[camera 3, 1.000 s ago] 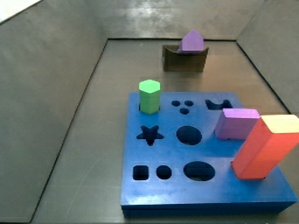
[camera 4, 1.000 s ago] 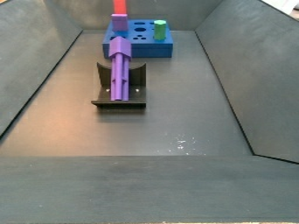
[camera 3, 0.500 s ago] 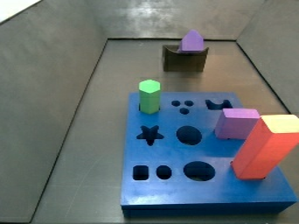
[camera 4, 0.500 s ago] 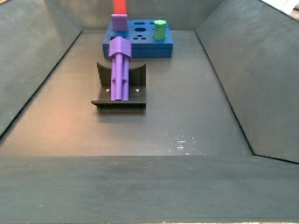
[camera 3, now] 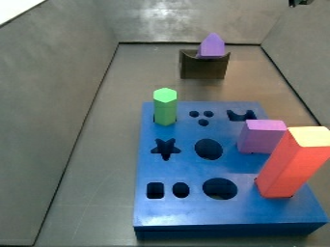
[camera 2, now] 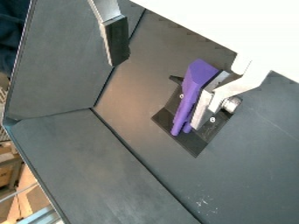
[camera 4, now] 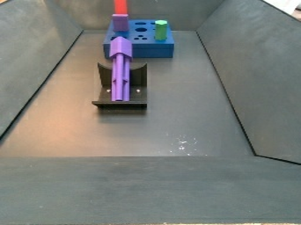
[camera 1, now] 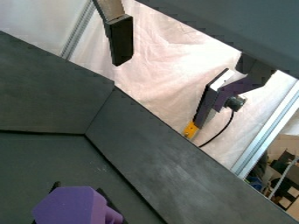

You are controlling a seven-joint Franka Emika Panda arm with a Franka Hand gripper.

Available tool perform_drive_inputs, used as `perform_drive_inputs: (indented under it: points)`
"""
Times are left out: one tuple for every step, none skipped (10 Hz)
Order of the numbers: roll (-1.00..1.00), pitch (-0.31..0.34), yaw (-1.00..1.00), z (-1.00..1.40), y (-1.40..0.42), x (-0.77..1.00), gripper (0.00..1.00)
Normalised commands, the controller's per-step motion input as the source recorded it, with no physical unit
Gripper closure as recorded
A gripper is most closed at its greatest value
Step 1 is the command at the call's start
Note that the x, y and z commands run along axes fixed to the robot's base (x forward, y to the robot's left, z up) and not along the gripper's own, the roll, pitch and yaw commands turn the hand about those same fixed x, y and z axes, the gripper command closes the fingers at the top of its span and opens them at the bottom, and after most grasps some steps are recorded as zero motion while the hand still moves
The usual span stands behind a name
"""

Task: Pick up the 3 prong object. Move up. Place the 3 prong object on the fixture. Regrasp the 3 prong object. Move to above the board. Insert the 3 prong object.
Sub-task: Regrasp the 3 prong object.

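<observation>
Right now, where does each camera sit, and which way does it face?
Wrist view: on the arm, facing across the floor to a white curtain; open gripper shows.
Wrist view: on the arm, facing down at the purple piece on the fixture; open gripper shows.
Side view: above the board, facing the far fixture; no robot clearly seen.
Side view: beyond the fixture, facing the far board; no robot.
Both side views share piece, fixture, board, from opposite ends.

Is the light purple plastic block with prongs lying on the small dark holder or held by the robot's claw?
Lying on it: the 3 prong object rests across the fixture. The gripper is open above, fingers apart, holding nothing.
</observation>
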Motion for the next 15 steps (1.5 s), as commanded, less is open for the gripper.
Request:
perform_drive_inputs:
  points:
    - [0.13,0.072,0.19,-1.0,0.04,0.04,0.0]
    - [0.13,0.067,0.18,-1.0,0.04,0.04,0.0]
    - [0.12,0.004,0.17,-1.0,0.03,0.05,0.0]
    - [0.11,-0.016,0.16,-1.0,0.03,0.06,0.0]
    - [0.09,-0.049,0.13,-1.0,0.03,0.07,0.0]
    - [0.08,-0.063,0.12,-1.0,0.03,0.08,0.0]
    - [0.07,-0.078,0.08,-1.0,0.02,0.09,0.0]
    - [0.07,-0.084,0.05,-1.0,0.02,0.1,0.0]
    - [0.07,-0.077,0.03,-1.0,0.02,0.11,0.0]
    - [0.07,-0.072,0.02,-1.0,0.01,0.12,0.0]
    - [0.07,-0.047,0.0,-1.0,0.01,0.13,0.0]
    - [0.07,-0.024,-0.01,-0.87,0.0,0.13,0.0]
    - [0.07,-0.01,-0.01,-0.71,0.0,0.11,0.0]
    - [0.07,-0.001,-0.01,-0.56,0.0,0.1,0.0]
    - [0.07,0.011,0.0,-0.42,0.0,0.09,0.0]
